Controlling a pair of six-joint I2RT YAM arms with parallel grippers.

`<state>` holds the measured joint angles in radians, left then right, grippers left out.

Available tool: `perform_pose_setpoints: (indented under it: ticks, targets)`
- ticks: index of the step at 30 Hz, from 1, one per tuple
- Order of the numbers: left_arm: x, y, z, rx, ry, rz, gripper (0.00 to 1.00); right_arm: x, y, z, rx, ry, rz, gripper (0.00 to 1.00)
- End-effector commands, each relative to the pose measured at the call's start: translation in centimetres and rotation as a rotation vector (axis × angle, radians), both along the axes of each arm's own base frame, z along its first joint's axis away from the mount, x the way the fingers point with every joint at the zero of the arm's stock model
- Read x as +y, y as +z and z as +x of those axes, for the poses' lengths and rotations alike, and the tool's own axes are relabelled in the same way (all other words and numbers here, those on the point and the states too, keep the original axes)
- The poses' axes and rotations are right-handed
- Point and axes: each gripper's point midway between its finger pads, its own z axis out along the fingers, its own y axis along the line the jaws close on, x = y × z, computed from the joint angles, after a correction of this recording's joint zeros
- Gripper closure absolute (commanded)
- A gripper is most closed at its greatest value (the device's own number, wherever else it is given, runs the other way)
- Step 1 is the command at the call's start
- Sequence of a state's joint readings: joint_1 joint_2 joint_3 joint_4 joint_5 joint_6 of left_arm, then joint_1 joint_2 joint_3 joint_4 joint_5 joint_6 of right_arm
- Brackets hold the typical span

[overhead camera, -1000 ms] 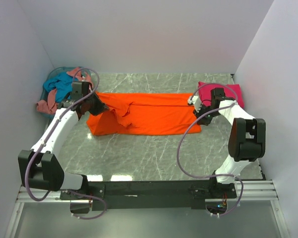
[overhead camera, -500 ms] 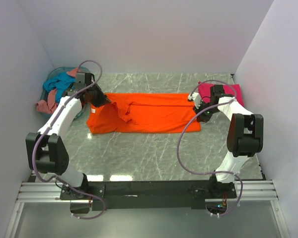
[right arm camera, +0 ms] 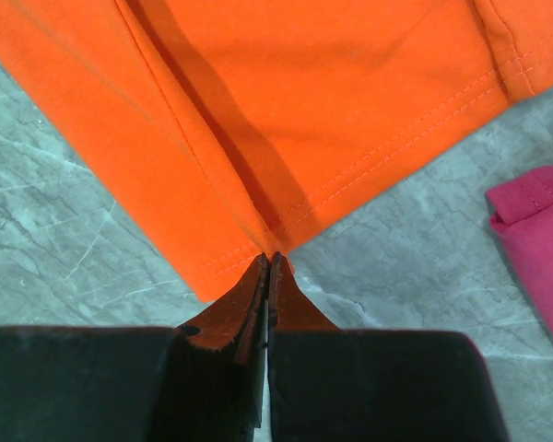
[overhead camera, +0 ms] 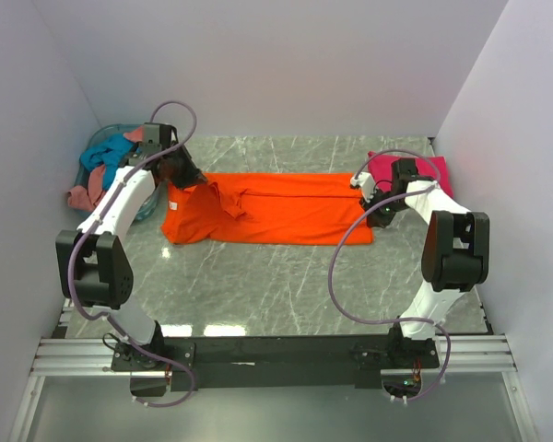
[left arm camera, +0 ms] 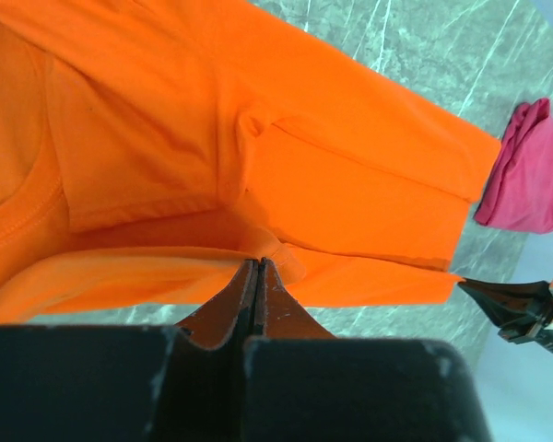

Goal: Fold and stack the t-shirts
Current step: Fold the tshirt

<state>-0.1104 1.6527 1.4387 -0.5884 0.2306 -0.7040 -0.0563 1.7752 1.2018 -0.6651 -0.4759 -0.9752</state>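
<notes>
While left claw [left arm camera: 257,263] and right claw [right arm camera: 268,257] grip the orange shirt [overhead camera: 286,208], a magenta shirt [right arm camera: 539,249] nearby looks folded.

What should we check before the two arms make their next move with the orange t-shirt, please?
1. Left gripper shut on the orange t-shirt: ok.
2. Right gripper shut on the shirt's corner: ok.
3. Shirt lying smooth between the two grips: not ok, there are bunched folds near the left gripper.
4. Magenta t-shirt apart from the orange one: ok, bare table shows between them.
5. Each grip holding every cloth layer: cannot tell.
</notes>
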Motion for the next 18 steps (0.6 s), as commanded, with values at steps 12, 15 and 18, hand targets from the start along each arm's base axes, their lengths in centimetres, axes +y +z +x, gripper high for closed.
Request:
perform_pose_setpoints:
  ticks: [12,15,18]
  targets:
    - [-0.39,2.05,1.09,-0.073,-0.078,0.013,1.00,-0.15,1.36,0.65,-0.064,-0.032,0.018,1.00]
    - [-0.45,1.94,1.19,-0.068,-0.080,0.011,1.00,-0.18,1.45,0.79,-0.069,-0.037,0.018,1.00]
    - [-0.63,2.07,1.25,-0.070,-0.089,0.005,1.00,-0.23,1.56,0.91,-0.073,-0.041,0.016,1.00]
